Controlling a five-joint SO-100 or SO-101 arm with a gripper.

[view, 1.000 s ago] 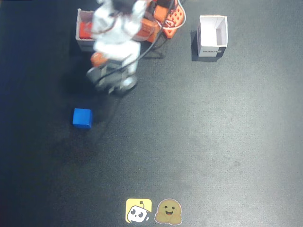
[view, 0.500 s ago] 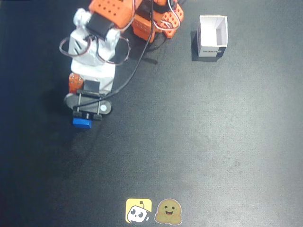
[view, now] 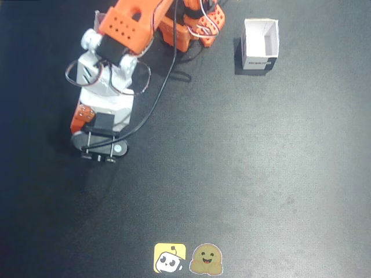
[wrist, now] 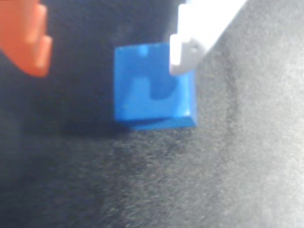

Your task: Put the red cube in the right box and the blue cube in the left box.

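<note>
Fixed view: I have the arm stretched toward the left of the black table, with the gripper pointing down over the mat. The blue cube is not visible here; I judge the gripper head covers it. One white box stands open at upper right, well apart from the arm. The second box and the red cube are hidden in this view. Two stickers sit at the bottom edge, clear of any travel path.

Wrist view: the blue cube rests flat on the table between the spread fingers. The white finger overlaps the cube's upper right corner; the orange finger stands apart to its left, with bare mat between. The cube is therefore off-centre, toward the white finger. It is square, so no long axis. Nothing else crowds it.
</note>
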